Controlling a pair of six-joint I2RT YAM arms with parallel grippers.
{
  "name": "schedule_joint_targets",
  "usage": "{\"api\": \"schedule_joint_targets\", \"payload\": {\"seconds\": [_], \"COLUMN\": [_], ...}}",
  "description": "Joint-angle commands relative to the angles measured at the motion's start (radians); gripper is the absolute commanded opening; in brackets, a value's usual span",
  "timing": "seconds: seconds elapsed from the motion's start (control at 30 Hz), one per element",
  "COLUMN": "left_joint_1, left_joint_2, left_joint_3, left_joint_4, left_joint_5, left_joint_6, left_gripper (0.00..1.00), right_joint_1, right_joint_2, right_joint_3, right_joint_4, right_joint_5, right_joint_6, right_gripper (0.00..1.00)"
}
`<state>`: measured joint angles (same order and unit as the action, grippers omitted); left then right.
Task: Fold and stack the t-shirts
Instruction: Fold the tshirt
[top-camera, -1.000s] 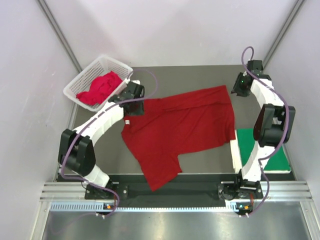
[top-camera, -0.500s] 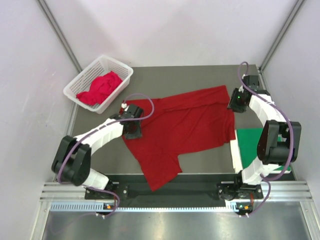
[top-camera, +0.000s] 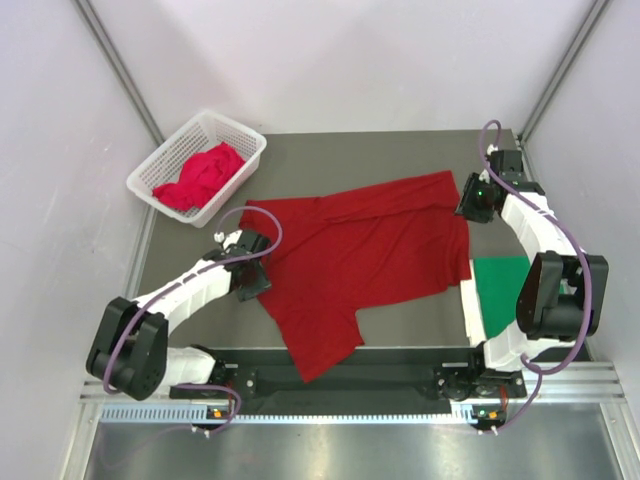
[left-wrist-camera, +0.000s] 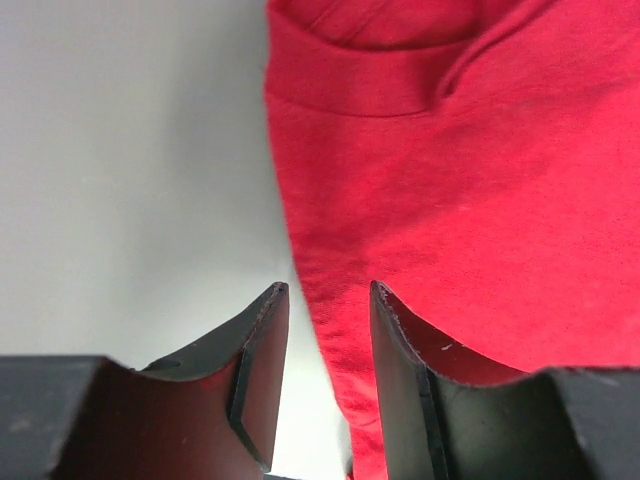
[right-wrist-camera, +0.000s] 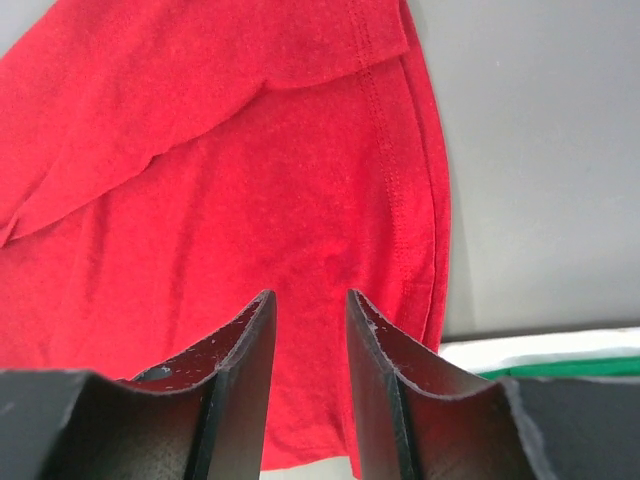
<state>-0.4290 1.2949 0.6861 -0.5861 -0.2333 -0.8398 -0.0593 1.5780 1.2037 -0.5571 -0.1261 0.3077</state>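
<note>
Grey table (top-camera: 380, 150) is seen beneath everything. Across its middle the dark red t-shirt (top-camera: 370, 250) is spread out flat with its far side already folded over, its long axis judged to run across the table from left to right, slightly tilted. At the far left a white lattice basket (top-camera: 165, 150) is set, with a pinkish red shirt (top-camera: 200, 175) bunched inside. A folded green shirt (top-camera: 510, 285) is laid at the near right, just beside the red one.

The spread shirt is flanked by the arms. The left gripper (left-wrist-camera: 327, 295) is held at its left edge, fingers spread, with nothing pinched between them. The right gripper (right-wrist-camera: 309, 300) is held over the far right corner, its fingers parted by a narrower gap and likewise empty. Each arm is nearer to its own end, so a fold is judged to call for both edges being taken together.

Only from above is the whole outline given. In the left wrist view it is shown that the cloth's edge passes under the gap, with bare table beneath the left finger. In the right wrist view a stitched hem is revealed.
</note>
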Motion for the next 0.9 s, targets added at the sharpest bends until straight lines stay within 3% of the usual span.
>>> {"api": "schedule_joint_targets", "payload": {"seconds": [0.0,0.33,0.43,0.47,0.6,0.87], "left_joint_1": [-0.001,-0.001,-0.001,-0.001,-0.001,0.013], "left_joint_2": [0.009,0.027,0.055,0.063,0.109,0.126], "left_joint_3": [-0.026,-0.057,-0.053,-0.051,-0.036,0.009], "left_joint_4": [0.015,0.04,0.054,0.066,0.086,0.0], "left_joint_5": [-0.029,-0.104,-0.149,-0.153,-0.161,-0.32], "left_joint_6": [-0.064,-0.084,-0.071,-0.067,-0.05,-0.021], "left_gripper": [0.43,0.36,0.29,0.2,0.0,0.0], "right_joint_1": [0.01,0.01,0.01,0.01,0.01,0.01], "right_joint_2": [-0.046,-0.046,-0.049,-0.049,-0.049,-0.049], "right_joint_3": [-0.004,-0.01,-0.013,-0.013,-0.016,-0.019], "right_joint_4": [0.028,0.031,0.033,0.033,0.025,0.022], "right_joint_5": [-0.012,-0.007,-0.007,-0.007,-0.004,0.006], "right_joint_6": [-0.007,-0.005,-0.004,-0.004,-0.004,-0.007], "right_gripper": [0.34,0.34,0.34,0.34,0.34,0.34]}}
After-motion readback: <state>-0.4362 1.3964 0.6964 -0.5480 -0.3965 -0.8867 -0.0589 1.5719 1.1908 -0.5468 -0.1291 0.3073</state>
